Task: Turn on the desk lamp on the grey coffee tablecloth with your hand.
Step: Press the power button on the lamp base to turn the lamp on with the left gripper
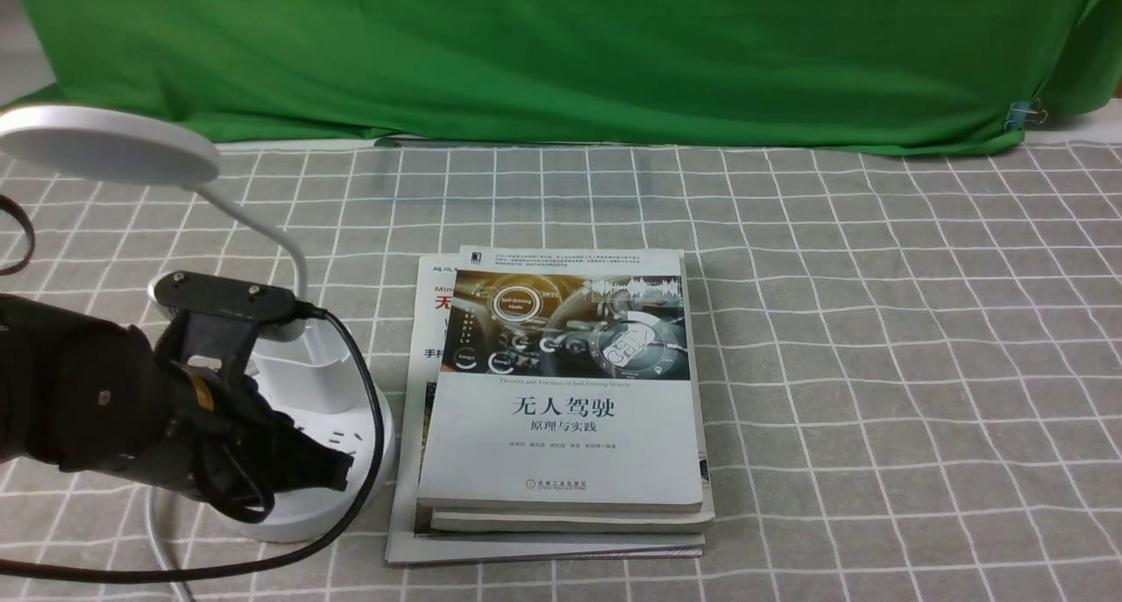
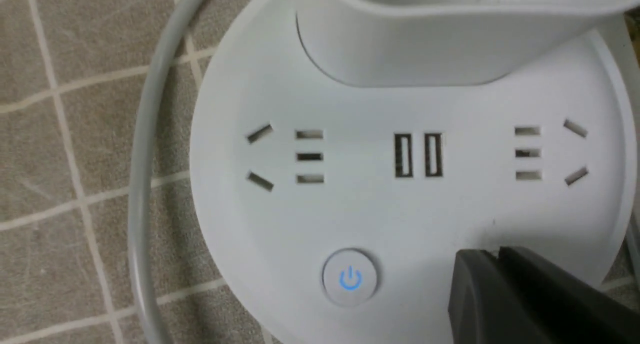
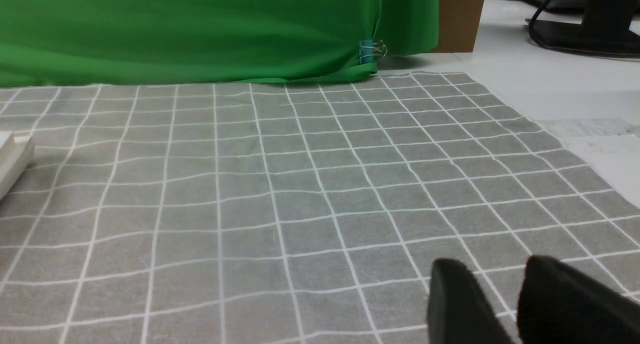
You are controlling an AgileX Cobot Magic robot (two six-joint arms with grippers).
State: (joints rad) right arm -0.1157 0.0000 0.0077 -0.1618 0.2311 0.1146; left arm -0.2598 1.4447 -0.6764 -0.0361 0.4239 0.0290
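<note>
The top book [image 1: 561, 462] carries large characters, "无人驾驶", with "原理与实践" below; its cover also reads "Theories and Practices of Self-Driving Vehicle", "Self-Driving Mode" and, at the foot, "机械工业出版社" and "China Machine Press". The book beneath [image 1: 405, 497] shows a red "无", partly covered. A blue power sign marks the round button [image 2: 350, 278] on the lamp base [image 2: 400, 219].

the desk lamp [image 1: 320, 462] stands at the left on the tablecloth [image 1: 877, 365]. stacked books [image 1: 561, 444] lie just right of its base. the left pincer [image 1: 337, 470] is above the base. behind the tablecloth hangs a backdrop cloth [image 1: 561, 59], with a clip [image 1: 1019, 116] at its lower right.
</note>
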